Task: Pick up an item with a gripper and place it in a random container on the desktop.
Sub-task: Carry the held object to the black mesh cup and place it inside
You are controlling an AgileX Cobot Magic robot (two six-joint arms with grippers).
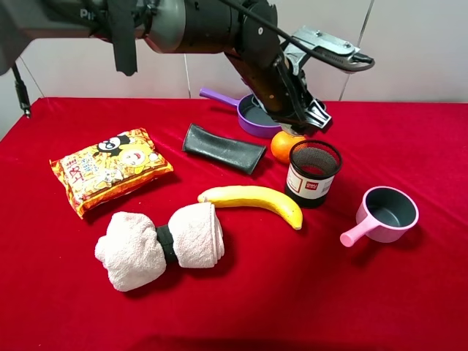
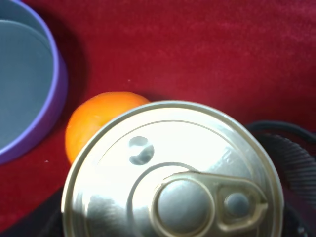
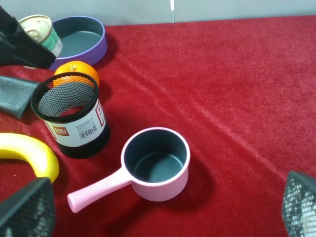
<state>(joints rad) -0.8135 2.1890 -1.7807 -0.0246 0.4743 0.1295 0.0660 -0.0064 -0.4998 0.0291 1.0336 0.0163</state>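
Fingers of the left gripper (image 1: 303,121) clamp the small tin can (image 2: 170,173) by its smooth, rigid sides, holding it aloft over the orange (image 2: 94,123) just far-left of the mesh cup (image 3: 74,123); likely light but slippery.

The left arm (image 1: 212,25), up and left of the orange (image 1: 287,145), is a thick grey-black cylinder with cut-off white lettering (image 1: 93,14), a hanging black strap (image 1: 124,44) and thin black cables (image 1: 259,22). The left tool (image 1: 306,121), just above the orange, is black under a silver-grey bracket (image 1: 327,45) with small holes. The right tool (image 3: 165,215) has black mesh-textured pads (image 3: 24,210).
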